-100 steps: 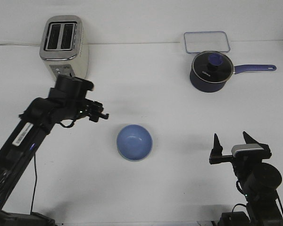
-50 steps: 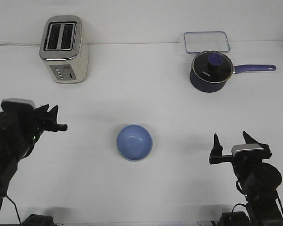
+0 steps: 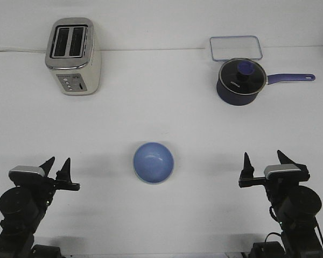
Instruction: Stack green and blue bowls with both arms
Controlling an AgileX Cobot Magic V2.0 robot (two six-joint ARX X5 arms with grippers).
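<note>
The pale periwinkle blue bowl (image 3: pixel 153 162) stands upright in the middle of the white table (image 3: pixel 161 107), nearer the front. No separate green bowl shows; only a thin pale rim runs along the blue bowl's lower edge. My left gripper (image 3: pixel 56 165) is open and empty at the front left, well apart from the bowl. My right gripper (image 3: pixel 265 160) is open and empty at the front right, also apart from the bowl.
A silver toaster (image 3: pixel 72 56) stands at the back left. A dark navy saucepan (image 3: pixel 241 80) with a purple handle stands at the back right, with a clear lidded container (image 3: pixel 235 47) behind it.
My left arm has pulled back from beside the toaster to the front left corner, with its gripper empty. The right arm and the bowl have not moved.
</note>
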